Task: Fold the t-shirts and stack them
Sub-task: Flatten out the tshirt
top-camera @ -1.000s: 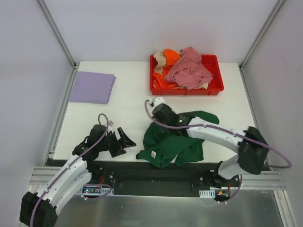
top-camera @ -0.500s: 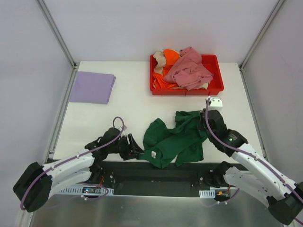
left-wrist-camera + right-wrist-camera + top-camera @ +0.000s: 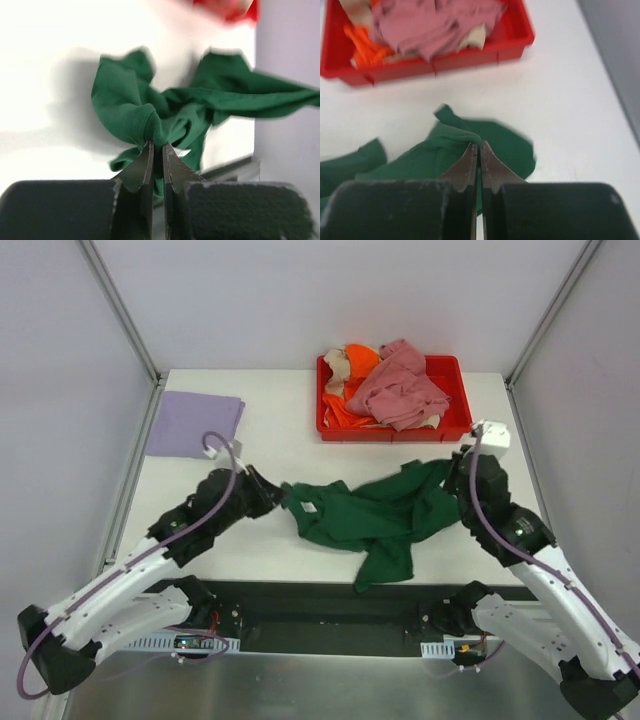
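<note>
The dark green t-shirt (image 3: 375, 515) hangs stretched between my two grippers over the middle of the table, one flap drooping toward the near edge. My left gripper (image 3: 277, 497) is shut on its left end, the ribbed collar (image 3: 155, 131) bunched between the jaws (image 3: 157, 146). At the shirt's right end my right gripper (image 3: 458, 478) is shut on a fold of green cloth (image 3: 465, 135), fingertips (image 3: 478, 146) pressed together. A folded lavender t-shirt (image 3: 193, 424) lies flat at the far left. Pink (image 3: 400, 388), orange (image 3: 358, 360) and beige (image 3: 337, 365) t-shirts are heaped in the tray.
The red plastic tray (image 3: 450, 428) stands at the back centre-right, just beyond my right gripper; in the right wrist view its wall (image 3: 470, 56) is close ahead. The table's near edge (image 3: 330, 585) runs under the hanging flap. Frame posts stand at the back corners.
My left gripper closed on the shirt's collar end and lifted it up and away. My right arm swung right with its end. The shirt went from a crumpled heap to a stretched band.
</note>
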{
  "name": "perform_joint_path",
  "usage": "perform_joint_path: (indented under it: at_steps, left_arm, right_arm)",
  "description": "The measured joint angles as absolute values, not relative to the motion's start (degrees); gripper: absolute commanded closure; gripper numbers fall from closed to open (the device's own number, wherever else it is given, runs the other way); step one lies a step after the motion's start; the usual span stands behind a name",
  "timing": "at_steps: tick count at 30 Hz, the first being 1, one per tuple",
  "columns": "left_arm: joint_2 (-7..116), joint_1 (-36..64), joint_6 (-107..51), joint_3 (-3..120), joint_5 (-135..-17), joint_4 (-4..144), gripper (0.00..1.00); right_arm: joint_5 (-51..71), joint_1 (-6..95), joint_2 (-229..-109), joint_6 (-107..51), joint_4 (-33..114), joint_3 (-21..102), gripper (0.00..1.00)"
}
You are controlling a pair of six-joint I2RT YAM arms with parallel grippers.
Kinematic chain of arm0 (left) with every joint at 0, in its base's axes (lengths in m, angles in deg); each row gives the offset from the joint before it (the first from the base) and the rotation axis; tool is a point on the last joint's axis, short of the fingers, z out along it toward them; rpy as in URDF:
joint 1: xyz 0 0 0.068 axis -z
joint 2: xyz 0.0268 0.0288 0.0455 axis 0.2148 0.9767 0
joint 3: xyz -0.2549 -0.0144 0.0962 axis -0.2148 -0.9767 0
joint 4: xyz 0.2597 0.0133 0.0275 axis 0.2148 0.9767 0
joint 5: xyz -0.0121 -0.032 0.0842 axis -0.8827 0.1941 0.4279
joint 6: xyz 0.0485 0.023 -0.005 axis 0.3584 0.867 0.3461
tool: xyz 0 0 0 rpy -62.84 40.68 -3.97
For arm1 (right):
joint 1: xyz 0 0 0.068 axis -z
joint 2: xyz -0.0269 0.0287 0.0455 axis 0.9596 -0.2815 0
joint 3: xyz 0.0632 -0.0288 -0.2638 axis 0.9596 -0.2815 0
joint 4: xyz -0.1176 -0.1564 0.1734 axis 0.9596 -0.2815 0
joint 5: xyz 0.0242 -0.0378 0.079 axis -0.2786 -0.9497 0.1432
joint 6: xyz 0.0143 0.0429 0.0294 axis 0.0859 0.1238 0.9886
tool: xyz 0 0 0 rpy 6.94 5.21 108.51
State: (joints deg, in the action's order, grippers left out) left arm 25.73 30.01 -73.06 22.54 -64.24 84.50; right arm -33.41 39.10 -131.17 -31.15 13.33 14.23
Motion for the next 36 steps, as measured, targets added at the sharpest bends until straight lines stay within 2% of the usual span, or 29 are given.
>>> perform_joint_path:
  at_steps: [7,12,18,24,31,36]
  left_arm:
    - [16.86,29.99,-61.85,43.33,-41.24,95.23,1.00]
    - [10.91,29.92,-56.34,52.64,-34.16,98.51,1.00]
    - [5.25,29.92,-50.37,63.87,-36.33,99.52,1.00]
    - [4.33,29.92,-47.05,72.51,-43.45,99.41,1.00]
    - [6.58,29.92,-45.39,74.47,-44.65,100.17,1.00]
    - [12.31,29.92,-42.81,73.58,-35.41,98.14,1.00]
  right_arm:
    - [-39.12,41.44,-131.76,-38.63,13.29,35.41,0.99]
    - [-36.21,41.51,-128.92,-41.80,12.65,46.79,0.99]
    - [-24.98,41.55,-124.11,-41.97,10.53,57.85,0.99]
    - [-18.03,41.55,-120.22,-40.94,9.22,61.81,0.99]
    - [-18.99,41.55,-120.68,-41.36,7.65,62.53,0.99]
    - [-27.64,41.57,-125.42,-43.35,8.91,60.98,0.99]
